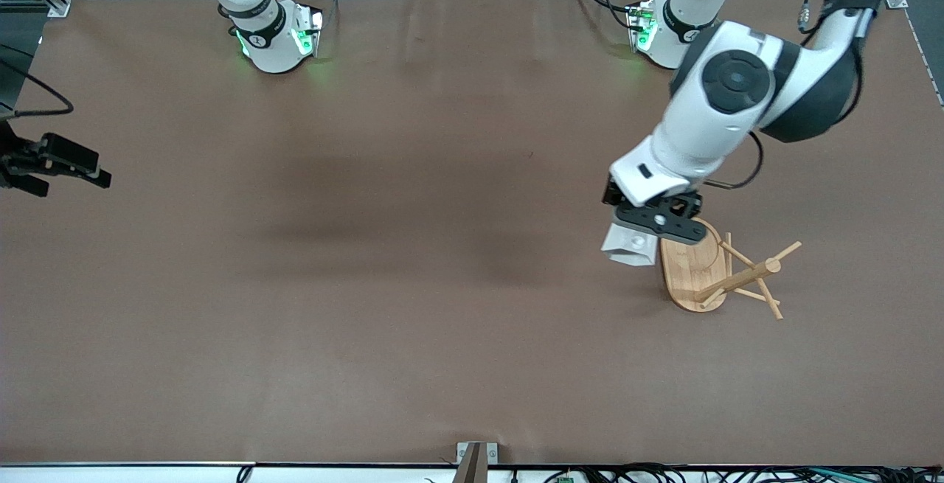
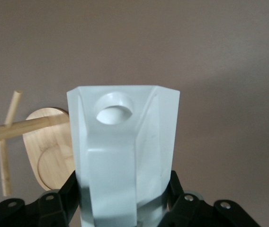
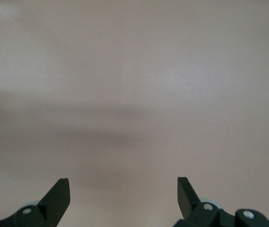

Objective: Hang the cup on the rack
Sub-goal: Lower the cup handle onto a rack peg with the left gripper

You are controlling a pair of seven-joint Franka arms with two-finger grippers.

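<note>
My left gripper [image 1: 653, 228] is shut on the cup [image 1: 629, 248], a small white faceted mug. It holds the cup high over the table, just beside the rack's oval base [image 1: 687, 270], on the side toward the right arm's end. In the left wrist view the black fingers [image 2: 58, 198] clamp the cup [image 2: 125, 151] from both sides, and its handle with the round hole [image 2: 114, 108] faces the camera. The bamboo rack [image 1: 737, 276] shows its post [image 2: 16, 130] and thin pegs next to the cup. My right gripper [image 1: 76, 184] moves open over bare table at the right arm's end, nothing between its fingers [image 3: 58, 194].
Brown table cover [image 1: 413, 262] spreads between the two arms. The arm bases [image 1: 276, 40] stand along the edge farthest from the front camera. A small bracket [image 1: 476, 457] sits at the near edge.
</note>
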